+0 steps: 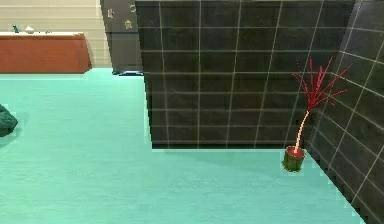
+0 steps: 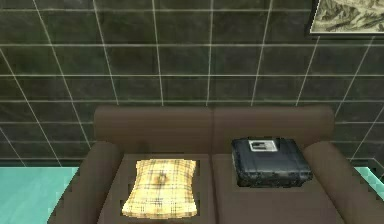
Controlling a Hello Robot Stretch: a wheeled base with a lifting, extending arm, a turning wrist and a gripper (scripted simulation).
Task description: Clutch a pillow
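Note:
A pale yellow checked pillow [image 2: 162,187] lies flat on the left seat of a dark brown sofa [image 2: 150,130] in the arm side view. The sofa stands against a dark tiled wall, and its back runs across the middle of that view.
A dark blue-grey case [image 2: 270,162] lies on the sofa's right seat. A framed picture [image 2: 350,18] hangs at the wall's upper right. In the forward view a dark tiled wall block [image 1: 240,70] stands ahead on teal floor, a red potted plant [image 1: 305,115] at its right, a wooden counter [image 1: 45,52] far left.

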